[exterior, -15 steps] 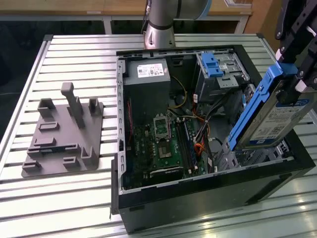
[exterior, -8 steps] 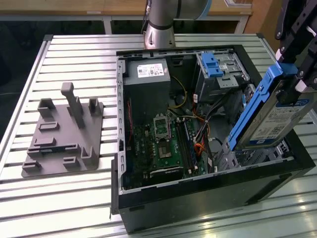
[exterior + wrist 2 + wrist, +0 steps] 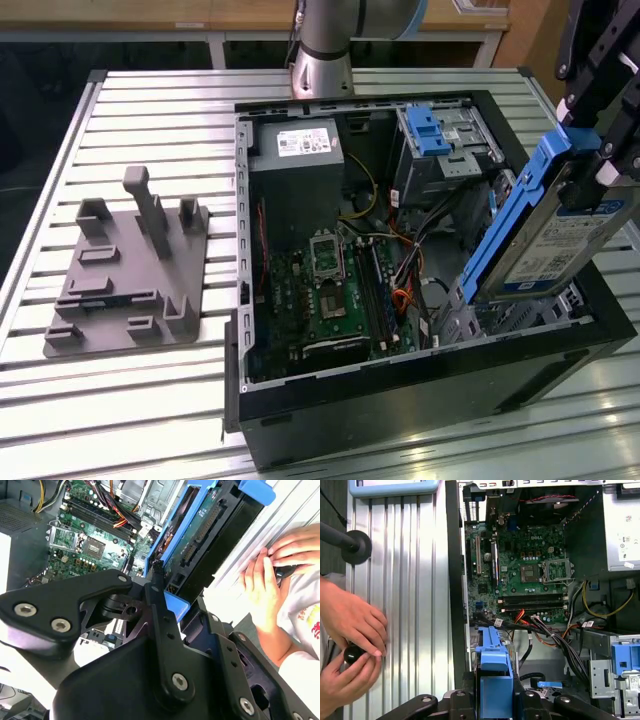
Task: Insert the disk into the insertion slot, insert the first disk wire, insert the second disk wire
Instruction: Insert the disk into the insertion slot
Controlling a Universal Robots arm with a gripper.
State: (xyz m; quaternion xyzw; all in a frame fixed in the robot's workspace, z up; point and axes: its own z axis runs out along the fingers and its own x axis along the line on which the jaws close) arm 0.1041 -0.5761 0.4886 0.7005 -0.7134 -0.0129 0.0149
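Gripper (image 3: pixel 598 150) closed on the disk (image 3: pixel 545 235). In the second wrist view the black fingers (image 3: pixel 160 610) clamp the blue carrier bracket at one end, leaving the drive body free. The disk hangs steeply tilted, label side toward the exterior view's right, over the 3 o'clock side of the open computer case (image 3: pixel 420 400). Its lower end dips toward the insertion slot (image 3: pixel 500 318), the grey perforated bay directly beneath; cannot tell whether they touch. Judgement: the tilt is there to lead the low edge into the bay mouth while the gripper stays above the case wall. Disk not seated, so the first step is in progress. A loose cable bundle (image 3: pixel 560 645) lies between the motherboard (image 3: pixel 340 300) and the bay, not attached to the disk. The silver cage with the ribbed blue tab (image 3: pixel 430 130) is at 1 o'clock of the case and the power supply (image 3: pixel 295 175) at 11 o'clock. A grey fixture (image 3: pixel 130 265) sits on the table (image 3: pixel 150 420) at 9 o'clock, well apart. A person's two hands hold a small black object at the table's edge, apart from the gripper.
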